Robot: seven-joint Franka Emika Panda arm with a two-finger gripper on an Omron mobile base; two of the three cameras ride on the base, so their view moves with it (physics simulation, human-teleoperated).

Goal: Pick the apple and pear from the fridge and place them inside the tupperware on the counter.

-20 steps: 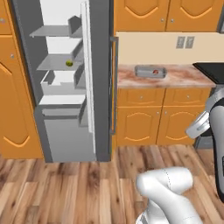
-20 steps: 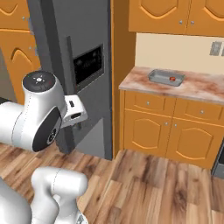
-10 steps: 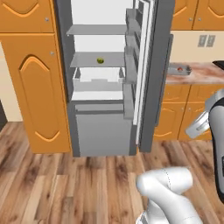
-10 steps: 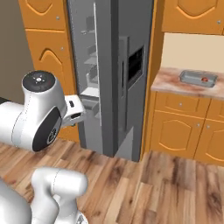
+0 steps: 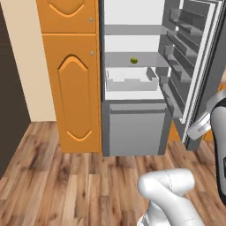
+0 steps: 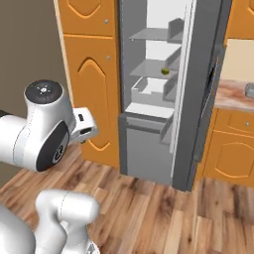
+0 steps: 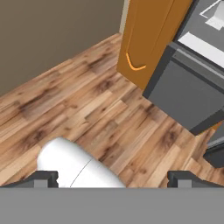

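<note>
Fingertips (image 7: pixel 43 178) of the end effector (image 7: pixel 112 179) stand wide apart, gripping nothing, above the wooden floor (image 7: pixel 87 109). Beyond them rise the orange cabinet (image 7: pixel 148 35) and the grey lower drawer of the fridge (image 5: pixel 137 128). The fridge door (image 5: pixel 198 79) hangs open to the right, its racks facing the shelves. The pear (image 5: pixel 133 60) sits near the middle of a grey shelf, above the white drawer (image 5: pixel 131 79). A corner of the tabletop (image 6: pixel 233 95) shows right of the fridge. Since half a second ago the base has swung left, so the fridge interior now shows in both base cameras.
</note>
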